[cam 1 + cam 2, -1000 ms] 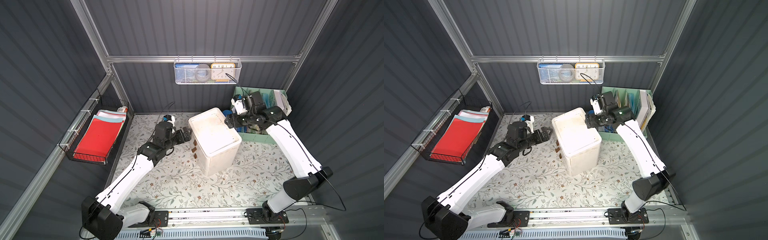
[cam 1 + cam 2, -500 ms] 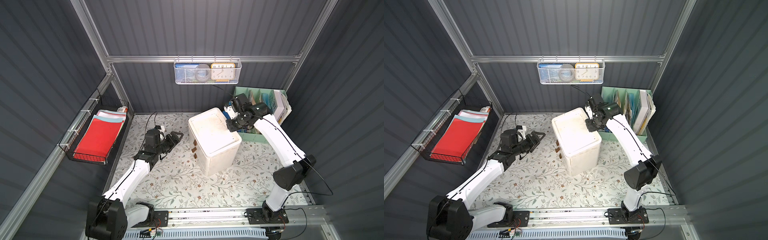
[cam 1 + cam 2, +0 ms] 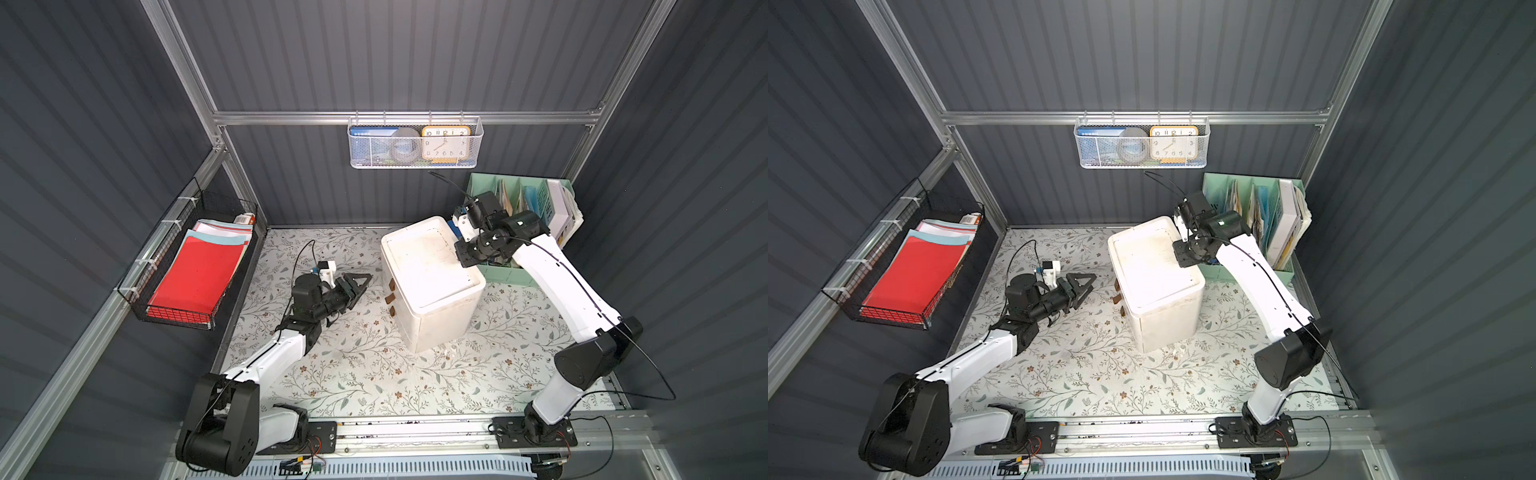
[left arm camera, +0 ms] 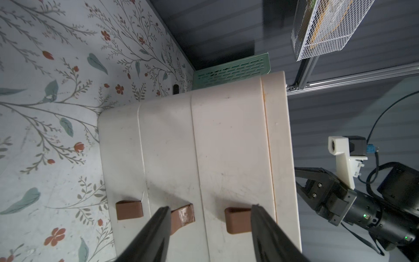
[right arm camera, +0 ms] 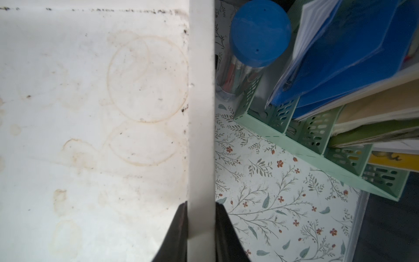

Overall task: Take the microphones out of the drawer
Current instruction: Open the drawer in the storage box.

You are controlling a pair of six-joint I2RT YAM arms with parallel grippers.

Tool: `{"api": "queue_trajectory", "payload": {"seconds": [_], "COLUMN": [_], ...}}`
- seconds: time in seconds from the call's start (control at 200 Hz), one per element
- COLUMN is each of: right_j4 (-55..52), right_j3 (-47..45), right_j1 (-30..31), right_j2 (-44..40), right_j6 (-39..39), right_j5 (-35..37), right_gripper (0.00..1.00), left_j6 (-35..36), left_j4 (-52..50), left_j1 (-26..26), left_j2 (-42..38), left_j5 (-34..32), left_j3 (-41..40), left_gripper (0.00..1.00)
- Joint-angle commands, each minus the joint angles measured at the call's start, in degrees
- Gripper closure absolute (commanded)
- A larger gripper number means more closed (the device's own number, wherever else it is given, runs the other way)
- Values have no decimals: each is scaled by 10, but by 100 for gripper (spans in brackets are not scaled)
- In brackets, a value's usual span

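1. A white drawer unit (image 3: 432, 282) is set on the floral mat (image 3: 374, 374). All three drawers are pushed in flush, and three brown handles (image 4: 129, 209) are seen on its front.
2. The microphone cannot be seen in any view. It is hidden by the closed drawer fronts, and which drawer holds it cannot be told.
3. The left gripper (image 3: 365, 282) is held low over the mat, near the handles but apart from them. Its jaws are spread and nothing is gripped. In the left wrist view (image 4: 209, 207), the middle and top handles are partly covered by its fingers.
4. The right gripper (image 5: 201, 204) is clamped on the raised rim along the unit's top edge, on the side facing the green file organiser (image 5: 260, 127). The rim is pinched between both fingers.
5. The organiser, packed with folders, is set just beside the unit. A blue-capped tube (image 5: 260, 31) is stood in the narrow gap between them.
6. A white mesh basket (image 3: 415, 164) holding a clock (image 3: 445, 143) is hung on the rear rail.
7. A black wire tray (image 3: 174, 320) of red and pale papers is fixed to the left wall. Both the basket and the tray are well apart from the grippers.
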Motion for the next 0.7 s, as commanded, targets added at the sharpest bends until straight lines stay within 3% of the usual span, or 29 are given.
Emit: {"api": "queue_trajectory", "payload": {"seconds": [0.0,0.205,0.495,0.695], "right_j4": [-45,-64,-51,-45], "right_j3": [5,0,-29,-41], "right_j1": [2,2,2,2], "right_j2": [-40,-50,-55,-64], "right_j6": [22,37,47,51], "right_j5": [47,65,64,56], "right_gripper": [98,97,98,98], "left_j6": [-86,-190,-325,-324], "left_j4": [171,356,561,552], "left_j1": [4,-7,-79,-88], "left_j2": [24,89,219,217], "left_j5": [24,13,-18,-17], "left_j3": [-28,-56,-27,-31], "left_gripper": [40,41,49,49]}}
